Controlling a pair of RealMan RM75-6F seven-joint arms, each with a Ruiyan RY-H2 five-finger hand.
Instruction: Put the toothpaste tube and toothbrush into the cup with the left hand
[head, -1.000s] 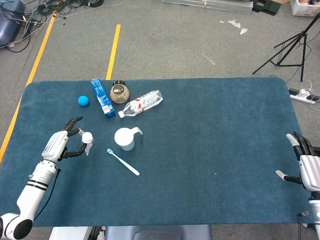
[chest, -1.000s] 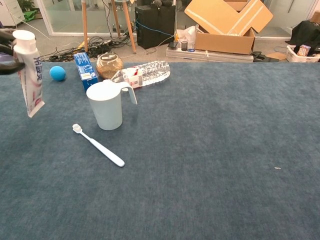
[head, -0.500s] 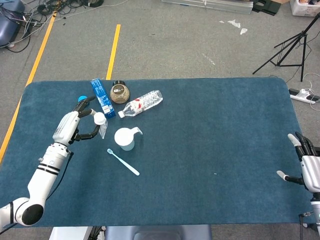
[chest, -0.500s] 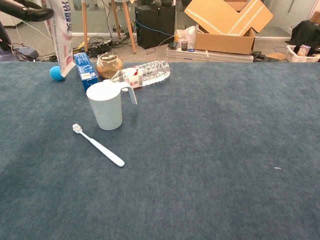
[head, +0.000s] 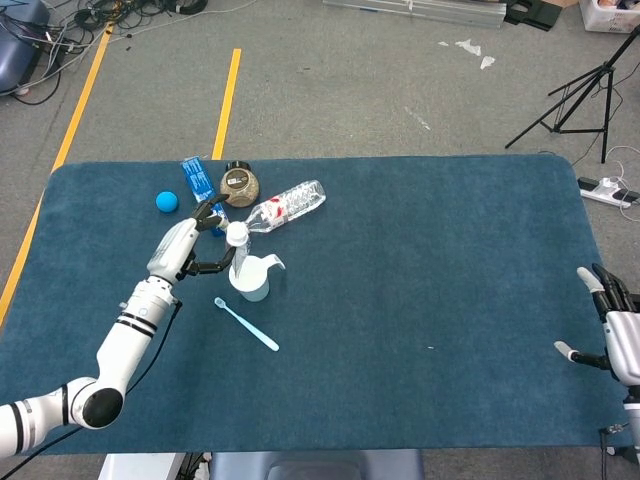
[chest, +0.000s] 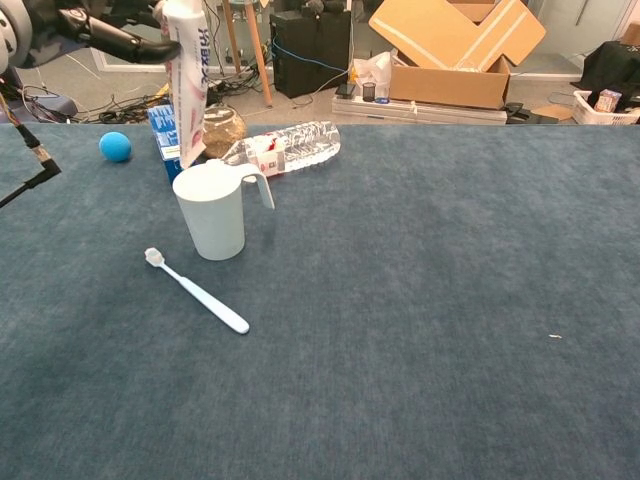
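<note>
Fingers of the left hand (head: 190, 248) grip the toothpaste tube (chest: 187, 75) by its cap end, upright over the cup's (chest: 212, 211) rim; the toothbrush (chest: 196, 291) lies on the table (chest: 430, 300) beside the cup, while the right hand (head: 618, 330) hovers with fingers apart, holding nothing

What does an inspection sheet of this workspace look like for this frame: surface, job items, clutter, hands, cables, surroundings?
Surface: table covered in dark blue cloth.
Job's things: toothpaste tube held upright, cap up, its lower end at the rim of the cup, not released; toothbrush lies flat in front of the cup.
Clutter: blue ball, blue box, jar, plastic bottle lying on its side, all behind the cup.
Hands: left hand grips the tube near its cap; right hand hovers above the table's right edge, fingers apart, holding nothing.
Cables: a tangle on the floor beyond the table.
Surroundings: yellow floor tape, tripod, cardboard box.
</note>
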